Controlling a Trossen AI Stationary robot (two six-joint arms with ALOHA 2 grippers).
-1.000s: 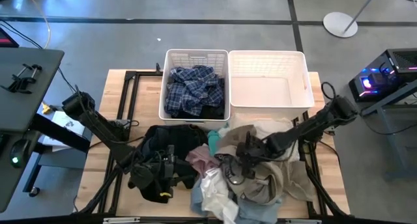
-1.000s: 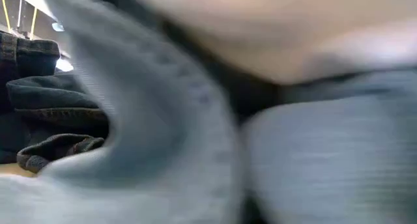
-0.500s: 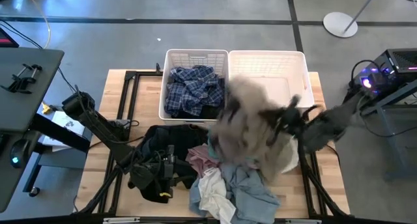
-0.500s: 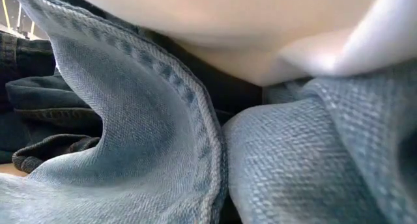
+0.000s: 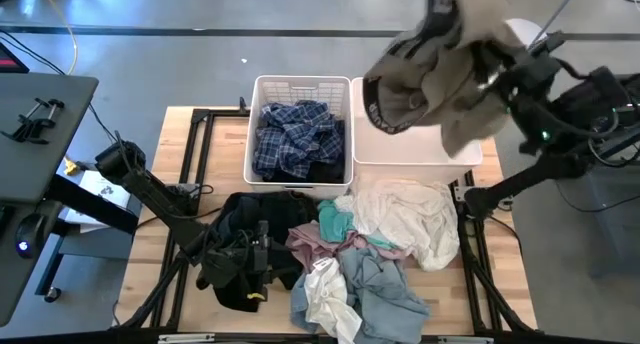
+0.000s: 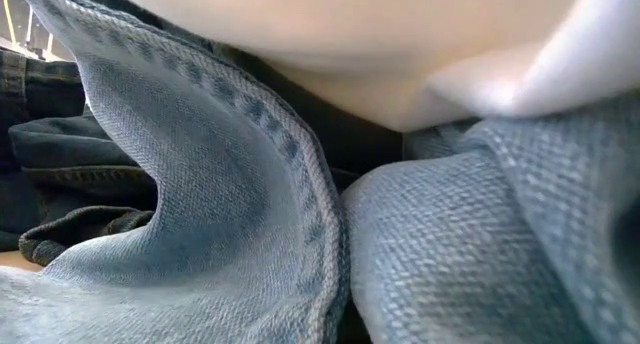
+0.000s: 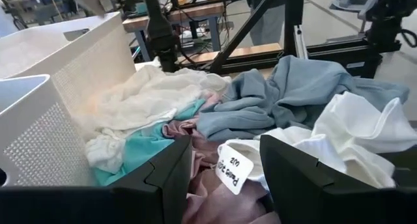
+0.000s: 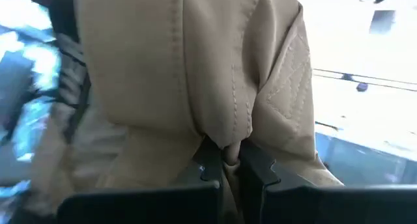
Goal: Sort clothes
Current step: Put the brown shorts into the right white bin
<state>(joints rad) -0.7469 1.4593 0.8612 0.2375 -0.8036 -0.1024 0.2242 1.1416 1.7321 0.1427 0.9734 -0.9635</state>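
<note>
since a second ago the khaki garment has left the heap on the surface and now hangs high above the right basket, carried up by the right hand. that hand is pinched shut on a stitched fold of the cloth, so the heavy twill drapes below it in long creased folds, a dark inner lining showing; held this high, it looks ready to drop into the basket beneath. the other clothes stay heaped below and nearer than the hand: crumpled white cloth, teal and pink knits, pale blue denim with a coarse weave. navy plaid fabric already fills the slatted left basket. the left hand waits low beside the black garment, its fingers apart and gripping nothing.
</note>
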